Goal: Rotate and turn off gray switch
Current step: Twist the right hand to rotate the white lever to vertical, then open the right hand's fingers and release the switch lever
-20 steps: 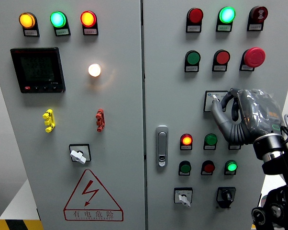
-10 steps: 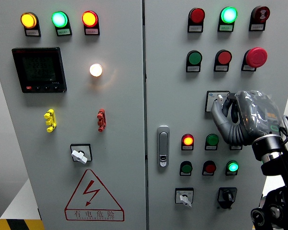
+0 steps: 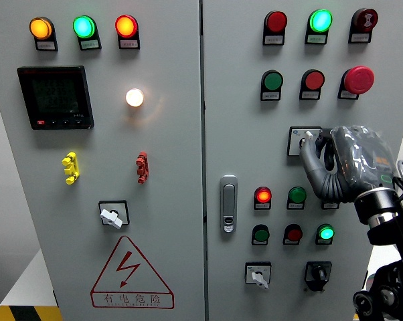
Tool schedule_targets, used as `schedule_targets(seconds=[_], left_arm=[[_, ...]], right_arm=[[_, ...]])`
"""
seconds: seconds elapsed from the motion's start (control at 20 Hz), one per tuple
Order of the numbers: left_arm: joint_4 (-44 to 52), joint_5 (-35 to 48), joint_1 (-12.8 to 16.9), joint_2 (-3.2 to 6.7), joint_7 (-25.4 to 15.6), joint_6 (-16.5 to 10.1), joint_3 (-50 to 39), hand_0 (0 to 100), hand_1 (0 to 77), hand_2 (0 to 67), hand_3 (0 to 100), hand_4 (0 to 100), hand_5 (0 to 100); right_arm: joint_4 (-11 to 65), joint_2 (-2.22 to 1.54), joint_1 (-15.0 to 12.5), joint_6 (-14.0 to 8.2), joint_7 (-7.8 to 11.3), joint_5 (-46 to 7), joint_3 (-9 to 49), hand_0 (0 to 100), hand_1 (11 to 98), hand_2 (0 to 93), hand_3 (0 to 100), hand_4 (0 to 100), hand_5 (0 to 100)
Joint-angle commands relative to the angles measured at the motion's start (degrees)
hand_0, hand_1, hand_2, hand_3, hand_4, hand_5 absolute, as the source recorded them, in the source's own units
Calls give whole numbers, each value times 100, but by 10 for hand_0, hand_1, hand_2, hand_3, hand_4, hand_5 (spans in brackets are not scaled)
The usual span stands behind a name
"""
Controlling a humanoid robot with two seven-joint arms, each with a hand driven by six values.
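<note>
On the right door of the pale grey metal cabinet [image 3: 235,100], the right hand [image 3: 339,164] is gripping the gray rotary switch [image 3: 307,140], its turn to off seemingly finished.

An industrial electrical room: a gray control cabinet [image 3: 175,200] with indicator lamps [image 3: 84,27], a high-voltage warning triangle [image 3: 131,271].

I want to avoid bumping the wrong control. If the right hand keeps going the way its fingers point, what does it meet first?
Most likely the gray switch; the right hand points up-left at it, seemingly already touching.
</note>
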Motion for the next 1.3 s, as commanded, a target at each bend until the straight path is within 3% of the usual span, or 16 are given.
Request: schedule_targets(seconds=[0.0, 0.1, 0.15, 0.2, 0.3, 0.8, 0.85, 0.95, 1.25], left_arm=[[0, 0, 0, 0, 0, 0, 0, 336, 0, 123, 222, 119, 123], [0, 0, 0, 0, 0, 0, 0, 338, 0, 123, 222, 119, 123], [0, 0, 0, 0, 0, 0, 0, 338, 0, 123, 222, 119, 123], [0, 0, 0, 0, 0, 0, 0, 337, 0, 123, 222, 119, 123], [0, 0, 0, 0, 0, 0, 0, 337, 0, 123, 222, 119, 123], [0, 0, 0, 0, 0, 0, 0, 338, 0, 123, 222, 119, 123], [0, 0, 0, 0, 0, 0, 0, 338, 0, 123, 222, 119, 123], [0, 0, 0, 0, 0, 0, 0, 332, 0, 123, 223, 119, 123], [0, 0, 0, 0, 0, 0, 0, 336, 0, 123, 223, 119, 123]], right_arm=[[1, 0, -10, 1, -2, 0, 1, 845, 226, 540, 968, 1000, 982], [1, 0, -10, 1, 16, 0, -8, 856, 192, 530, 969, 1000, 983], [1, 0, -18, 1, 16, -9, 1, 828, 124, 532, 970, 1000, 983], [1, 0, -18, 1, 16, -9, -8, 422, 163, 536, 972, 1000, 983], [1, 0, -18, 1, 7, -18, -8, 0, 232, 526, 972, 1000, 983], [1, 0, -27, 1, 7, -26, -8, 0, 242, 538, 970, 1000, 981], [10, -9, -36, 1, 7, -26, -8, 0, 245, 537, 970, 1000, 982], [27, -61, -45, 1, 7, -26, 1, 0, 257, 520, 970, 1000, 981], [212, -114, -203, 1, 25, -26, 45, 0, 262, 495, 969, 1000, 979]])
